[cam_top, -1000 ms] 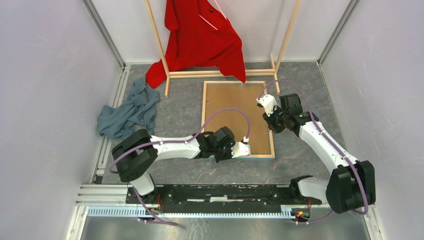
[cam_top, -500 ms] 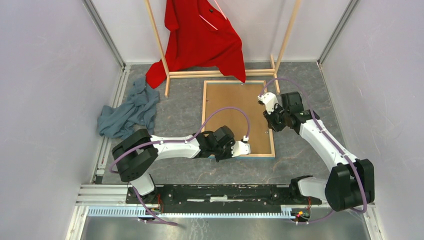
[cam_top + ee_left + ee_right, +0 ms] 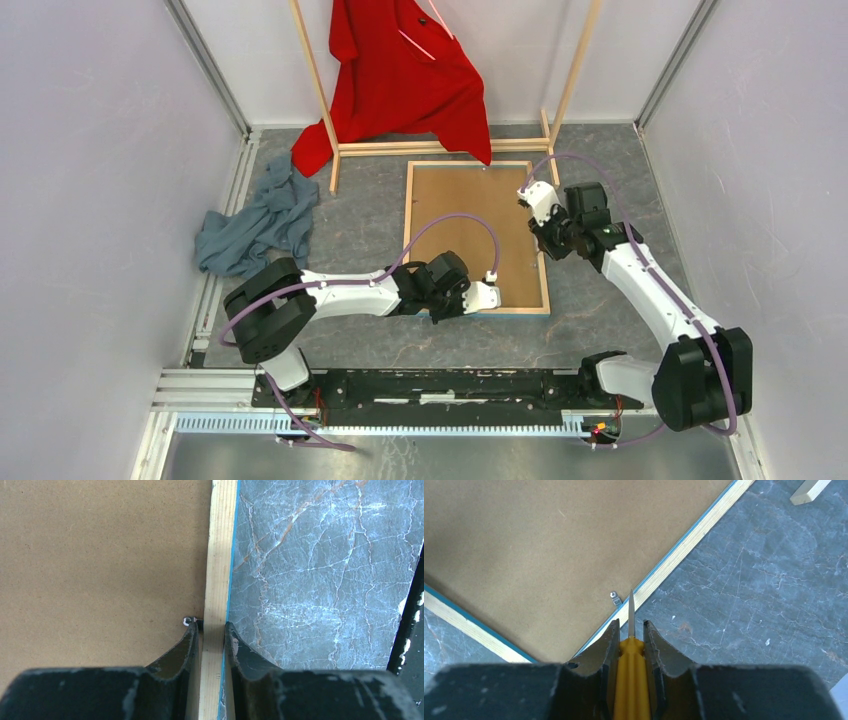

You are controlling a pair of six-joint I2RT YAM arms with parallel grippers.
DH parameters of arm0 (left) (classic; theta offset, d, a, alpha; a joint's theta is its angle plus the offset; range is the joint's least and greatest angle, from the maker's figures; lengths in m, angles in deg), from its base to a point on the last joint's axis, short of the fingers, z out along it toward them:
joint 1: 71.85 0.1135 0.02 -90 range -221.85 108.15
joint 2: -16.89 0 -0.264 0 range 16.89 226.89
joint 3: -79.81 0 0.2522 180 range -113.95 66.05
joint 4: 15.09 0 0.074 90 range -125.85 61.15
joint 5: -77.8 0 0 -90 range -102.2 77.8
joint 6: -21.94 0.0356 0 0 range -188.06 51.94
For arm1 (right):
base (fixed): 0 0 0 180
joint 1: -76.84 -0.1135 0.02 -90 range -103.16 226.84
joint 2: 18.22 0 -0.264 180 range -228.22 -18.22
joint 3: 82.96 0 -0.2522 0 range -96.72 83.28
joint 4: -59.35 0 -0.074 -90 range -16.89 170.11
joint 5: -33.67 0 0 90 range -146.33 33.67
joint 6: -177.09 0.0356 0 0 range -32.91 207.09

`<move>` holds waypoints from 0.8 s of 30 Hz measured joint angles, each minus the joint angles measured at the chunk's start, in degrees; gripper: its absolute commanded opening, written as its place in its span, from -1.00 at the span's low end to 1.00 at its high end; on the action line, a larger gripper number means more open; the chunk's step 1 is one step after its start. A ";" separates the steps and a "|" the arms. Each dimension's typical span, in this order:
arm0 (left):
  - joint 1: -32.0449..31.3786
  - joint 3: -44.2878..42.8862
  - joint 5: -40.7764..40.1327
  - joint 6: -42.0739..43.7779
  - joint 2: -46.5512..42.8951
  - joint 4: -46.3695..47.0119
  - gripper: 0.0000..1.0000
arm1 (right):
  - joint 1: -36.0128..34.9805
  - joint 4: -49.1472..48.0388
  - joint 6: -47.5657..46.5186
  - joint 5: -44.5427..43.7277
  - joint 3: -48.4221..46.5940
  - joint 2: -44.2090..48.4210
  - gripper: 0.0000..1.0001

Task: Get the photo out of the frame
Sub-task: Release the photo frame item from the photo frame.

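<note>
The frame [image 3: 408,215] lies face down, so its pale wood rails [image 3: 220,555] and thin blue edge show around the brown backing board [image 3: 465,215]. The photo is hidden under that board. My left gripper [image 3: 470,308] [image 3: 213,627] is shut on the frame's near rail, one finger on the board side beside a small metal clip [image 3: 187,621]. My right gripper [image 3: 551,248] [image 3: 630,625] is shut on a yellow-handled screwdriver [image 3: 631,680]. Its blade points at the frame's right rail [image 3: 684,547], just beside another metal clip [image 3: 613,596].
A wooden clothes rack [image 3: 440,148] with a red shirt [image 3: 405,70] stands right behind the frame; one rack foot [image 3: 809,490] shows in the right wrist view. A blue-grey cloth [image 3: 255,225] lies crumpled at the left wall. Walls close in both sides.
The right gripper with the screwdriver has risen slightly over the frame's right rail. The left gripper has stayed clamped on the near rail.
</note>
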 measured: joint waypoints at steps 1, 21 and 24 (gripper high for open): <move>0.00 0.00 0.02 0.00 0.00 0.00 -0.96 | 0.00 0.26 -0.15 0.00 0.13 -0.17 -1.00; 0.13 0.00 0.11 -0.02 0.13 0.35 -0.96 | -0.68 1.01 -1.57 -0.83 1.57 -1.77 -1.00; 0.26 0.00 0.15 -0.07 0.24 0.68 -0.96 | -1.03 0.92 -1.57 -1.27 1.44 -1.99 -1.00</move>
